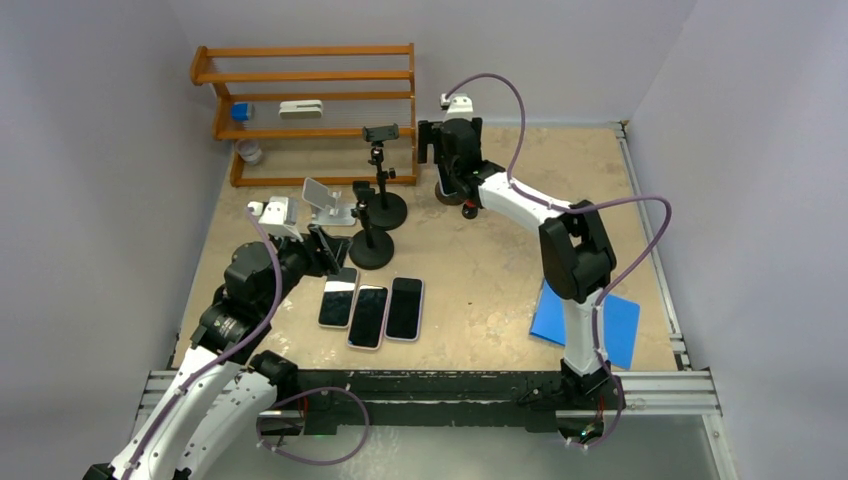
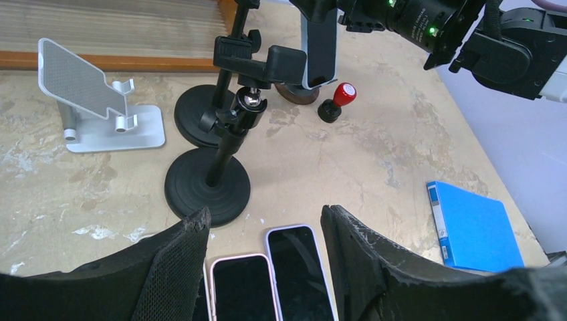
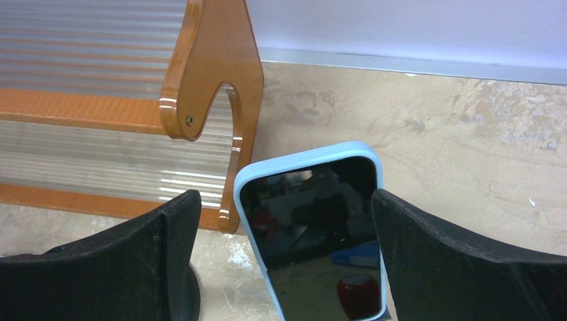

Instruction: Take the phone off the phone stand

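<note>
A phone [image 3: 314,227] in a light blue case stands upright on the phone stand, whose brown round base [image 2: 297,93] shows in the left wrist view. My right gripper [image 3: 284,195] is open around the phone's top; its right finger sits at the phone's edge and the left finger stands apart. From above, the right gripper [image 1: 440,150] and the phone [image 1: 424,140] are at the far middle of the table. My left gripper [image 2: 264,217] is open and holds nothing, hovering over three phones [image 1: 368,315] lying flat side by side.
Two black round-based stands [image 1: 371,248] and a silver stand [image 1: 330,205] are at the left centre. A red-topped stamp [image 2: 339,100] sits beside the brown base. A wooden rack [image 1: 305,110] is at the back left, and a blue folder [image 1: 590,320] lies front right.
</note>
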